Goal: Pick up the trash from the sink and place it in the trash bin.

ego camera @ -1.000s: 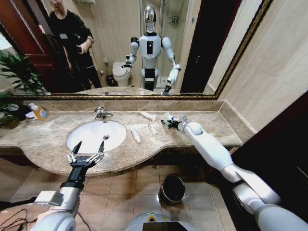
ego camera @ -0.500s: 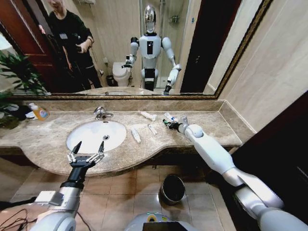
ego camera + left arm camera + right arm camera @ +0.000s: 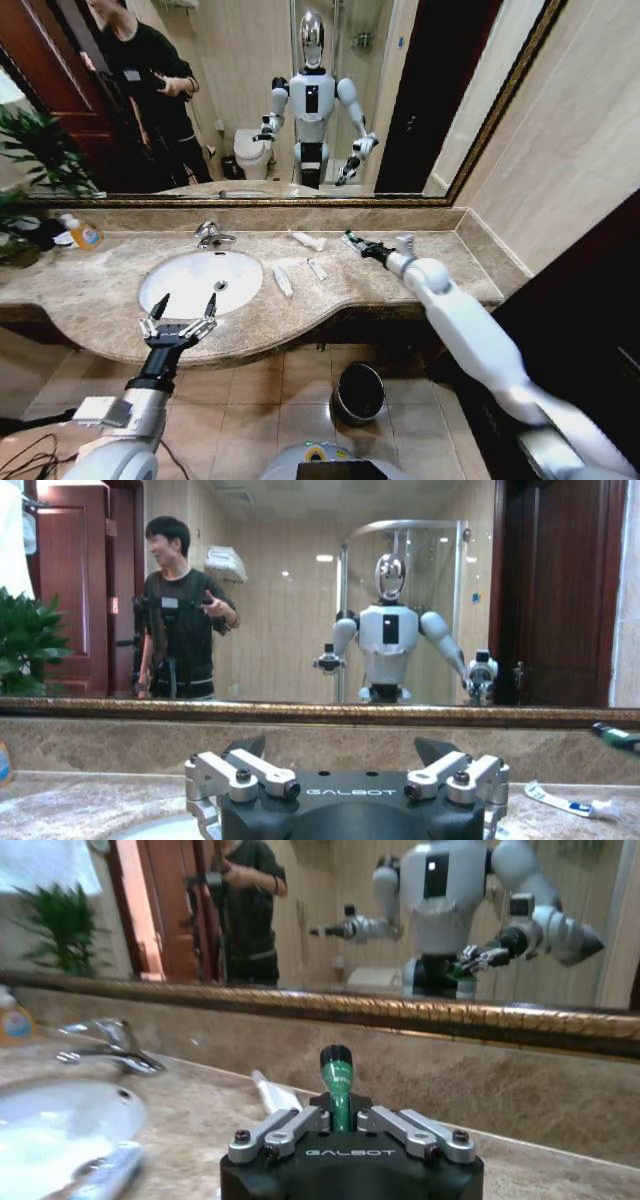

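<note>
The right claw (image 3: pixel 366 249) hung over the far right part of the marble table (image 3: pixel 100 280), clamped on the thin green tube (image 3: pixel 335 1084), whose dark cap stuck out beyond the closed fingers. The tube appeared lifted clear of the stone rather than resting on it. The left claw (image 3: pixel 178 318) hovered at the near edge of the sink (image 3: pixel 200 280), its fingers spread apart and holding nothing.

Judged from how things lay, the job was at an early stage. One piece of trash was in hand but not yet carried to the trash bin (image 3: pixel 358 392), which stood on the tiled floor below the table's near edge, well apart from the loaded claw. Four more white pieces waited on the table to the right of the basin: a white sachet (image 3: pixel 308 240) far back near the wall, a small white tube (image 3: pixel 317 268) nearer, another white tube (image 3: pixel 282 281) just beside the sink's rim, and one with a blue label under the loaded claw. The basin itself looked bare of trash.
</note>
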